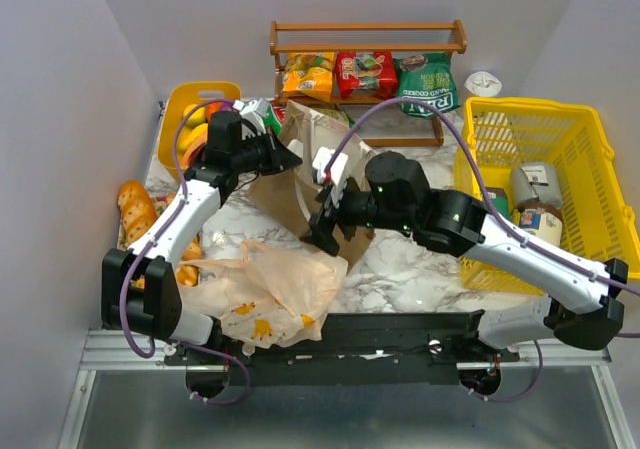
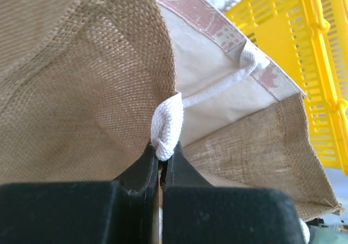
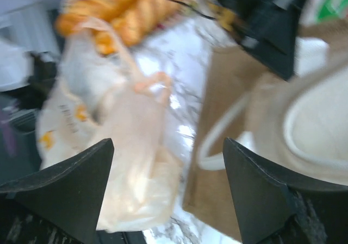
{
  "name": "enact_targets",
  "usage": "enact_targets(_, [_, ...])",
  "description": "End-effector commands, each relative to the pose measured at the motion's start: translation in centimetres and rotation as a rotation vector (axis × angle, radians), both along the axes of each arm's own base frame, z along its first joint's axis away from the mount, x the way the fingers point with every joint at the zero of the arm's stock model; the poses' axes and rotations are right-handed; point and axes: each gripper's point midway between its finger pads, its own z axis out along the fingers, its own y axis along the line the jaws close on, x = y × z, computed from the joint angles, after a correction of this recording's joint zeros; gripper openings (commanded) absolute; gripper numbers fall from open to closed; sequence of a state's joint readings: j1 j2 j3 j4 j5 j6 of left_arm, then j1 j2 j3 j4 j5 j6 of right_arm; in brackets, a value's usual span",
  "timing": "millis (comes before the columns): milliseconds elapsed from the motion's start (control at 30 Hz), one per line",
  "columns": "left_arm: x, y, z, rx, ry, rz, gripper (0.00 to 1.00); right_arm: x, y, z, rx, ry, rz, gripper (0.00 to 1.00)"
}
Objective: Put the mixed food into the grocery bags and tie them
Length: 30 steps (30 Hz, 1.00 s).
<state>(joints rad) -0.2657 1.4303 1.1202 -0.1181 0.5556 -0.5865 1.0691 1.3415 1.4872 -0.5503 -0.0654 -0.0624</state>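
The tan jute tote (image 1: 305,159) stands mid-table, its mouth held up. My left gripper (image 1: 290,159) is shut on its white rope handle (image 2: 167,125) at the tote's rim; the wrist view shows jute (image 2: 81,92) and pale lining (image 2: 217,86). My right gripper (image 1: 322,234) is open and empty, just in front of the tote, above its other white handle (image 3: 217,146). The peach-orange plastic bag (image 1: 265,289) lies slumped at the front left and shows in the right wrist view (image 3: 125,146). Snack packets, yellow (image 1: 308,76), red (image 1: 366,73) and green (image 1: 428,84), stand on a wooden shelf (image 1: 366,37).
A yellow mesh basket (image 1: 590,169) at the right holds jars and cans. A yellow bin (image 1: 180,104) at the back left holds fruit. Bread loaves (image 1: 135,209) lie along the left edge. A white object (image 1: 483,82) sits at the back right.
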Motion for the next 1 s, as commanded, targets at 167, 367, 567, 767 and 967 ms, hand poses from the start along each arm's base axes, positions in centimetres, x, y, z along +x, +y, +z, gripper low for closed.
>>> enact_targets(167, [0.2, 2.1, -0.6, 0.061, 0.011, 0.003, 0.0, -9.0, 3.7, -9.2, -0.162, 0.171, 0.381, 0.91])
enact_targets(367, [0.0, 2.2, -0.7, 0.074, 0.009, -0.001, 0.0, -8.1, 2.1, -14.8, -0.335, 0.197, 0.305, 0.91])
enact_targets(567, [-0.1, 2.3, -0.6, 0.078, 0.004, 0.0, 0.0, -8.2, 1.7, -18.4, -0.424, 0.258, 0.289, 0.88])
enact_targets(767, [-0.2, 2.4, -0.7, 0.08, 0.001, 0.004, 0.0, -8.2, 1.7, -19.4, -0.444, 0.288, 0.258, 0.47])
enact_targets(967, [-0.1, 2.9, -0.9, 0.111, -0.005, 0.023, 0.0, -6.9, 1.3, -14.2, -0.371, 0.216, 0.181, 0.01])
